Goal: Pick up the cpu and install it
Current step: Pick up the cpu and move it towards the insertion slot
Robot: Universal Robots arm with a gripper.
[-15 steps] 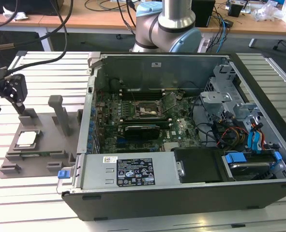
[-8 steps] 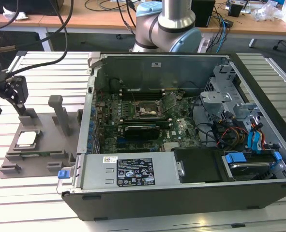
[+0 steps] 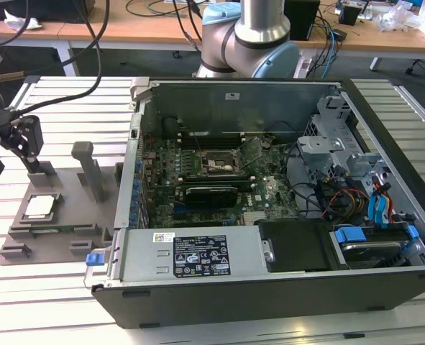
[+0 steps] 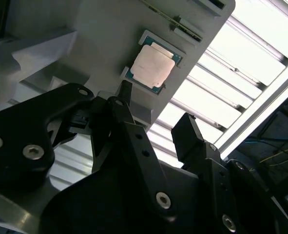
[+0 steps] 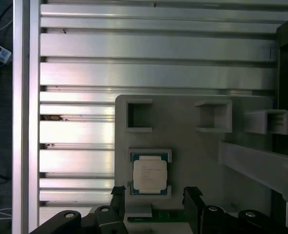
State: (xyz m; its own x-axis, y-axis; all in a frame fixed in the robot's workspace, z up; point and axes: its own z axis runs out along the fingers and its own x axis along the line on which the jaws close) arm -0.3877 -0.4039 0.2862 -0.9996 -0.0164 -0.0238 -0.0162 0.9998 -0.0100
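The cpu [image 3: 41,207] is a small silvery square chip lying flat in a recess of the grey plastic tray [image 3: 61,228] at the exterior view's left. My gripper [image 3: 14,164] hangs open a little above it, nothing between its black fingers. In both wrist views the cpu [image 5: 149,175] [image 4: 152,66] lies just beyond the open gripper [image 5: 155,194] [image 4: 156,112], and the fingertips [image 5: 118,192] are apart from it. The dark motherboard socket [image 3: 216,164] with its metal frame sits inside the open computer case [image 3: 270,302].
A grey upright post [image 3: 90,169] rises from the tray beside the cpu. The case wall [image 3: 129,180] stands right next to the tray. Inside the case are a power supply [image 3: 198,255], a drive cage [image 3: 327,151] and loose cables [image 3: 341,198]. The slatted metal table [image 5: 134,73] stretches around.
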